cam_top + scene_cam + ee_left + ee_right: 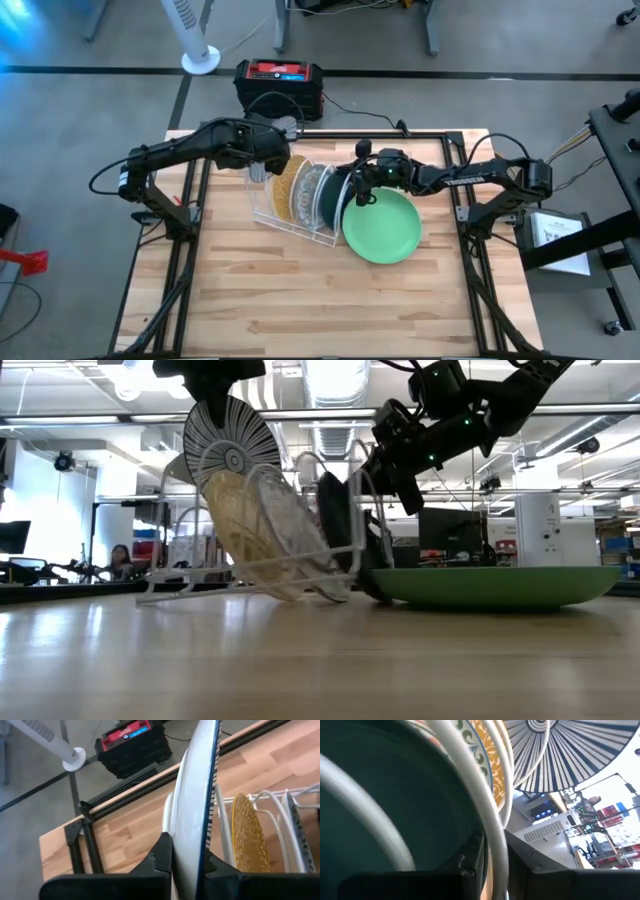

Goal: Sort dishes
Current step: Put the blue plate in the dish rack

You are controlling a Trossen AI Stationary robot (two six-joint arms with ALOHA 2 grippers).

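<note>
Two grippers at a white wire rack on a wooden table. Left gripper: fingers clamped on the rim of a white plate with dark radial stripes, held upright above the rack's left end. Right gripper: fingers either side of a rack wire beside the dark teal plate; grip cannot be told. Mustard-yellow plate and patterned plate: upright in rack. Light green plate: flat on table, touching rack's right end.

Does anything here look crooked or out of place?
Yes: the white wire rack looks tipped, one end lifted off the table. The light green plate lies flat beside it, not slotted in.
</note>
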